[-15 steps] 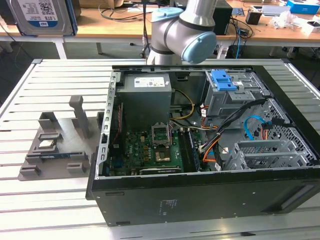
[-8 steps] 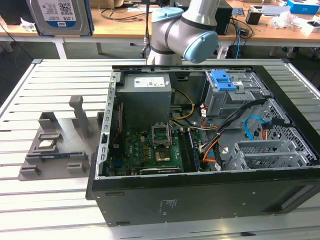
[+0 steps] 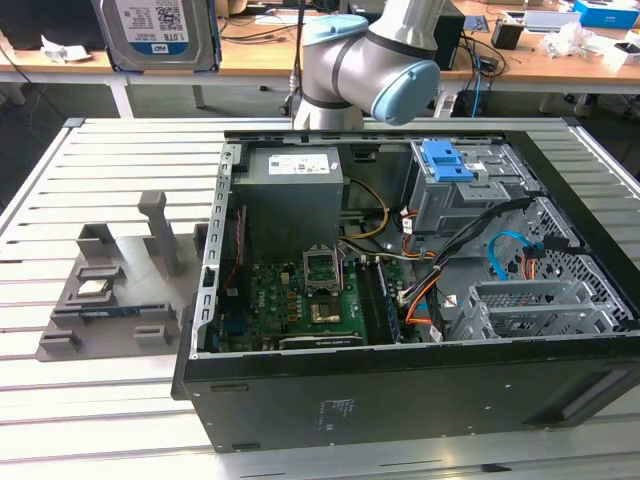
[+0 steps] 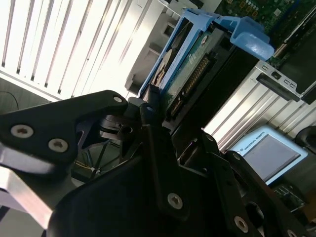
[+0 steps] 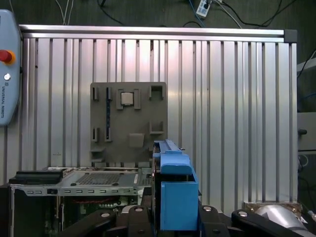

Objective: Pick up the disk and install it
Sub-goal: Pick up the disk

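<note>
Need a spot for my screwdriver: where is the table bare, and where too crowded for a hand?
The slatted table is bare between the grey fixture tray and its near edge, at the exterior view's lower left, and beyond the tray. Inside the open computer case, cables crowd the drive cage.

I saw the disk (image 3: 158,30) held up off the table, upright: silver, white barcode label facing the exterior view, blue frame (image 5: 175,197) clipped round it, connector pins visible in the second wrist view.
</note>
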